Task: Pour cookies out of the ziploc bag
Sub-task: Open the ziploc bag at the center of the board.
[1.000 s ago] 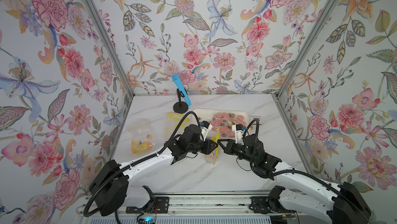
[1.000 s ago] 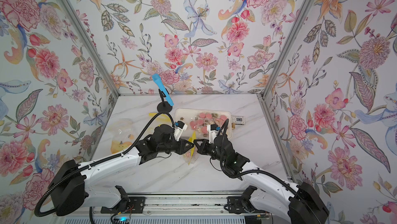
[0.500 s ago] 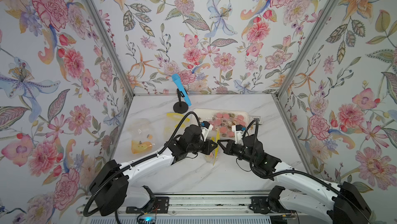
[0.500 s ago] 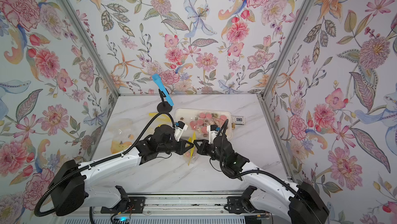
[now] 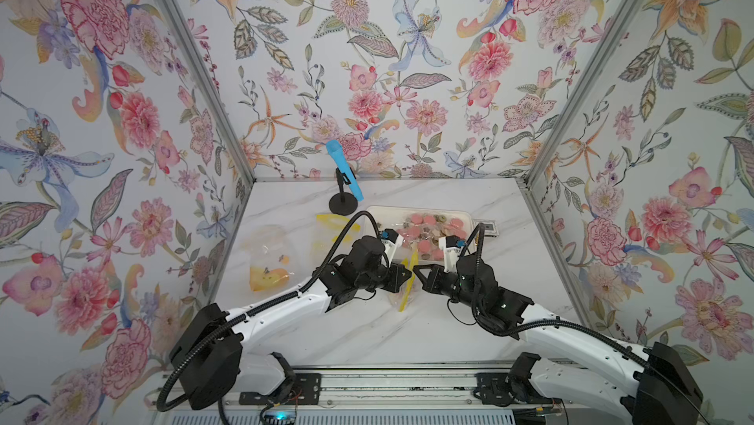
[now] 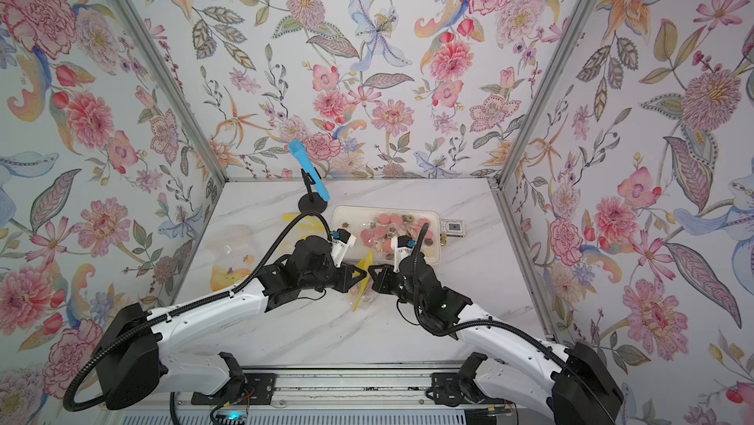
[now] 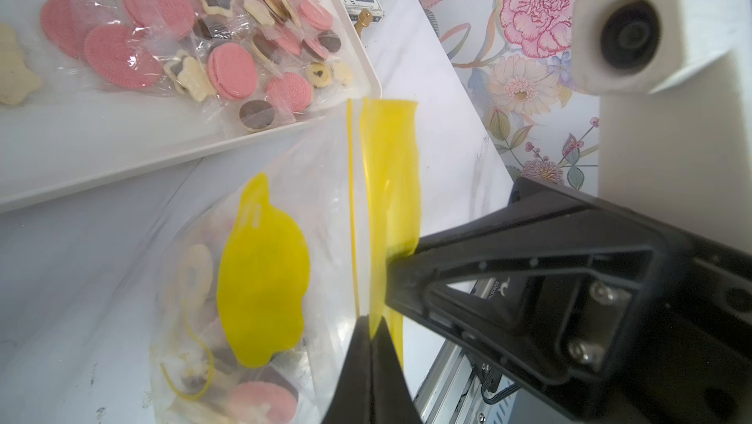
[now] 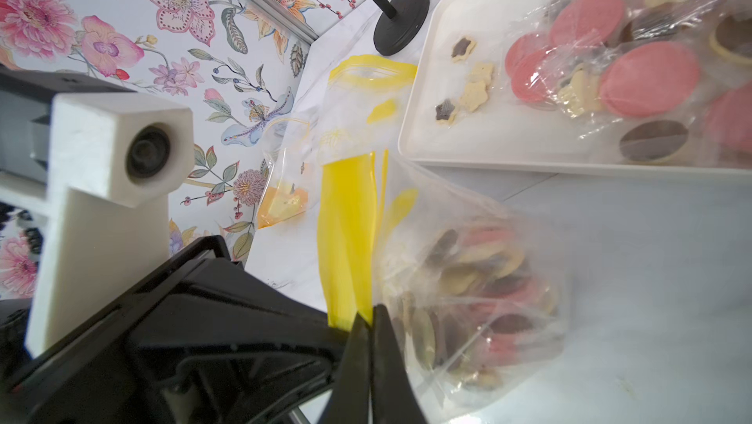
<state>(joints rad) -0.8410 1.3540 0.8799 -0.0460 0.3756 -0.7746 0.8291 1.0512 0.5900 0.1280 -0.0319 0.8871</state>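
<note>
The ziploc bag (image 5: 402, 298) (image 6: 359, 296) is clear with a yellow zip band and hangs just above the table between both arms. My left gripper (image 7: 371, 322) (image 5: 408, 274) is shut on one side of the yellow band (image 7: 390, 181). My right gripper (image 8: 371, 312) (image 5: 417, 270) is shut on the other side, tip to tip with the left. Pink, brown and beige cookies (image 8: 480, 279) (image 7: 260, 401) lie in the bag's lower part. More cookies (image 7: 228, 72) (image 5: 428, 229) lie on the white tray (image 7: 162, 145) (image 5: 379, 215) just behind.
A blue microphone on a black stand (image 5: 344, 176) stands behind the tray's left end. Two other clear bags (image 5: 269, 255) (image 5: 330, 231) lie to the left, one with orange crumbs. A small card box (image 5: 485, 226) sits right of the tray.
My left gripper's jaws have closed onto the bag's yellow band. Both arms have hardly shifted, and the right gripper has kept its grip.
</note>
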